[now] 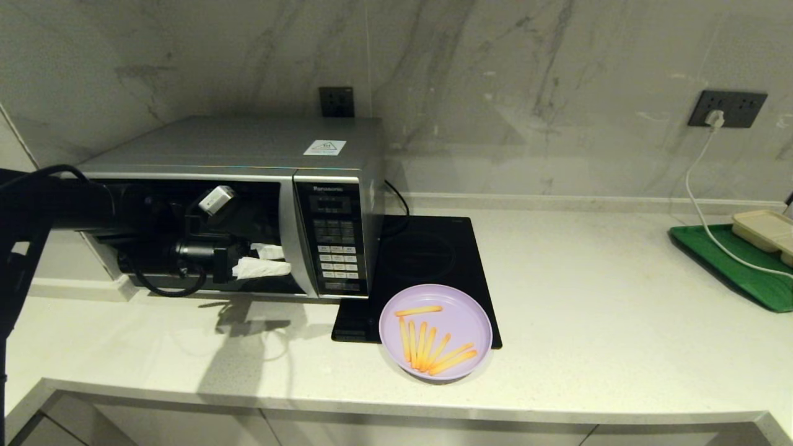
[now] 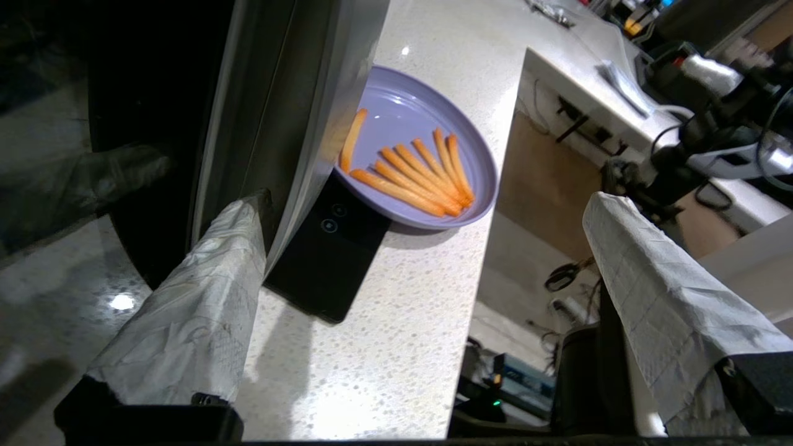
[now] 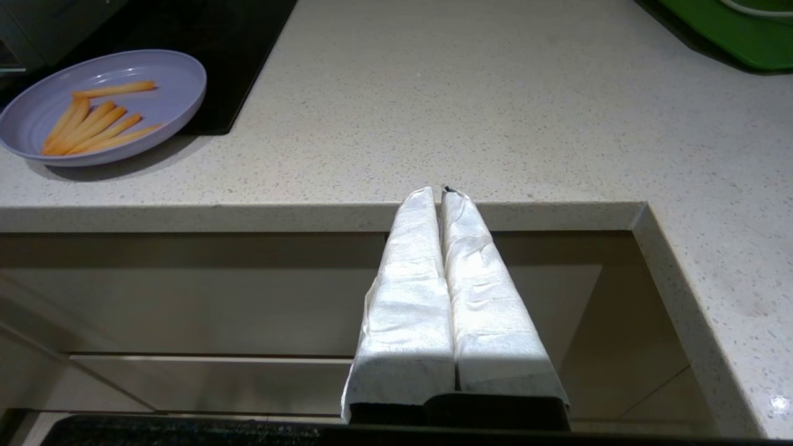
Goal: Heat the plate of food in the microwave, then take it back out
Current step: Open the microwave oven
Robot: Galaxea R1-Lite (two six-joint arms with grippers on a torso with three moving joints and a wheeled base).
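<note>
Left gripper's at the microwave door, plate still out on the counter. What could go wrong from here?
1. The left gripper is open at the microwave's handle strip, one finger beside it; a shallow hook may slip off when pulling.
2. The plate of food sits half on the induction hob, near the counter edge; a careless grasp might tip it or spill fries.
3. The right gripper is shut, above the counter edge.

The large silver box microwave (image 1: 248, 204) stood at the left of the pale speckled stone counter (image 1: 588, 297), with the flat black glass induction hob (image 1: 433, 260) just to its right. The round lilac plastic plate of fries (image 1: 435, 332) rested on the hob's front edge, overhanging onto the counter. The green flat tray (image 1: 731, 263) lay far right, carrying a beige rectangular tray (image 1: 765, 229).
</note>
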